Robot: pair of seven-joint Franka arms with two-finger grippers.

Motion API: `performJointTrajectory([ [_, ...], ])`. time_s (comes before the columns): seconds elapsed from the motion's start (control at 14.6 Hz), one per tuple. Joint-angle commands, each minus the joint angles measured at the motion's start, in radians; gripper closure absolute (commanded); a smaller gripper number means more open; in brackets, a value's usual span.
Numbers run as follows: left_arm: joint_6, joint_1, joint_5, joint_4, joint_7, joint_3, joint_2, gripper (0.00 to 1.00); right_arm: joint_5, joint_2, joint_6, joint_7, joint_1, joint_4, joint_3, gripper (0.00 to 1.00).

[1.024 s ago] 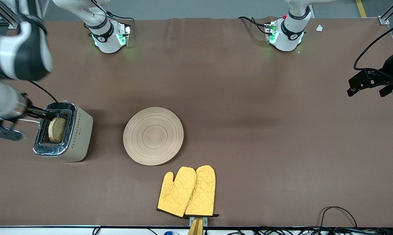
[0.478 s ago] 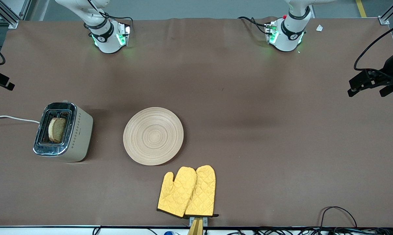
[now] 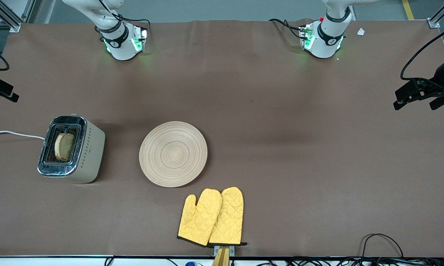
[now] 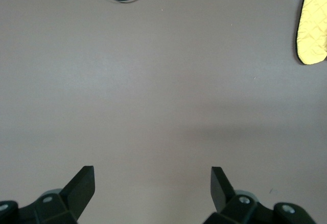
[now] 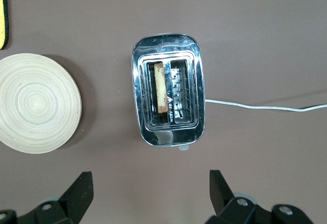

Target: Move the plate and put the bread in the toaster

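- Even, soft light is falling from overhead, leaving the brown desk (image 3: pixel 281 177) moderately bright with no harsh patches.
- The plate (image 3: pixel 173 153) and the toaster (image 3: pixel 71 149) are throwing faint, short shadows onto the desk toward the left arm's end.
- A broad, dim band of shade is lying across the middle of the desk.
- The toaster's chrome top is catching bright glare in the right wrist view.
- Green lamps are glowing at both arm bases, tinting the desk beside them.
- Everything is staying sharp, without motion blur.

bread (image 3: pixel 64 146) in toaster (image 3: pixel 71 149), plate (image 3: pixel 173 153) beside it, mitts (image 3: pixel 211 217) nearer camera
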Motion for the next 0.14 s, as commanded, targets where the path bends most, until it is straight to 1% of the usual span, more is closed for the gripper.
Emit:
performJointTrajectory([
  [0.0,0.001,0.002,0.003,0.009,-0.003,-0.001,-0.005,0.0,0.023,-0.021,0.014,-0.019,-0.013,-0.029,0.013,0.0],
  [0.07,0.002,0.002,0.003,0.007,-0.003,-0.001,-0.005,0.0,0.025,-0.021,0.012,-0.019,-0.012,-0.029,0.014,0.0],
])
